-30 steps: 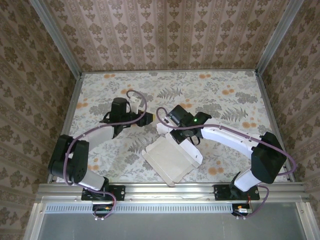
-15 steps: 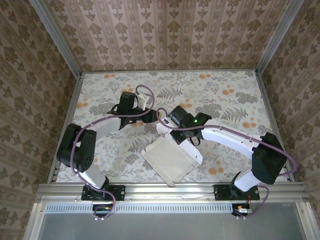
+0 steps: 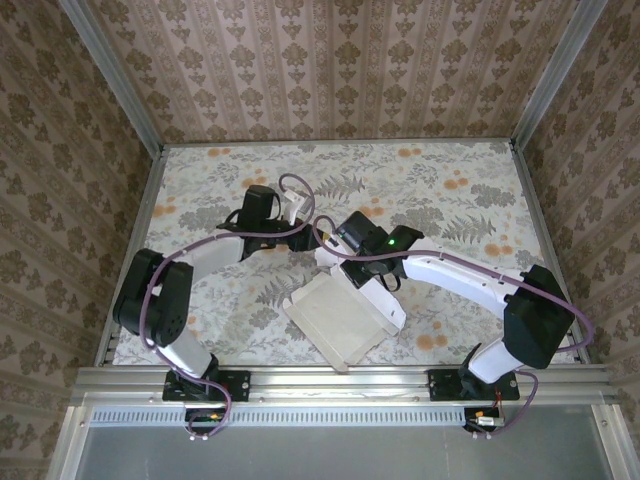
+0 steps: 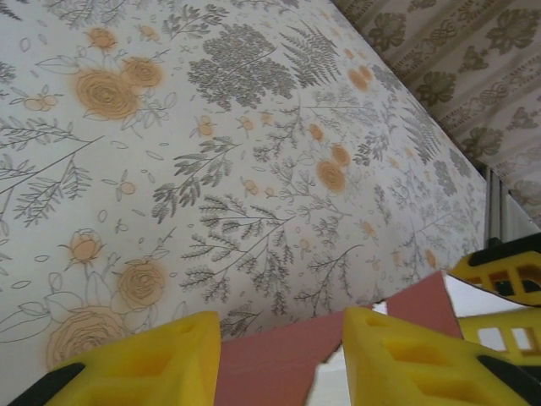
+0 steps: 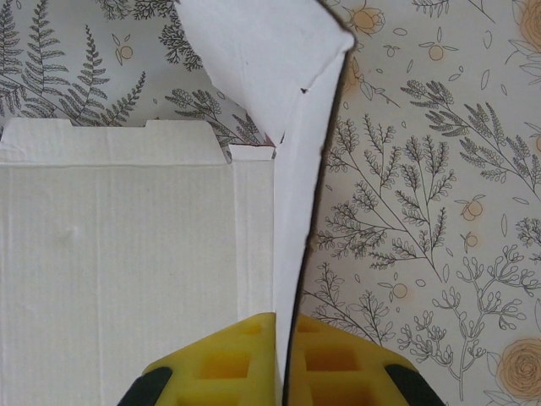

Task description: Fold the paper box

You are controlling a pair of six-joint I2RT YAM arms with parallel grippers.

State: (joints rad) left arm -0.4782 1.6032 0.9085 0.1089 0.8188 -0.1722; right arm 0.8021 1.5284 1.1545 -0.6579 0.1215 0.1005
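Observation:
The paper box (image 3: 340,322) lies opened out near the table's front middle, pale inside facing up. In the right wrist view its flat panel (image 5: 127,271) spreads to the left, and one side wall (image 5: 292,211) stands upright with a flap curling over at the top. My right gripper (image 5: 283,338) is shut on that wall's lower edge and sits at the box's far corner (image 3: 338,262). My left gripper (image 4: 283,334) is open, and a salmon-pink flap (image 4: 270,364) lies in the gap between its fingers, which are just left of that corner (image 3: 303,230).
The floral tablecloth (image 3: 450,190) covers the table, bare at the back and right. Patterned walls close in three sides, and a metal rail (image 3: 340,380) runs along the front. The right gripper's yellow fingers (image 4: 507,275) show at the edge of the left wrist view.
My left arm has reached farther back and right, bringing its gripper up to the box's far corner flap. The right gripper and the box have stayed put.

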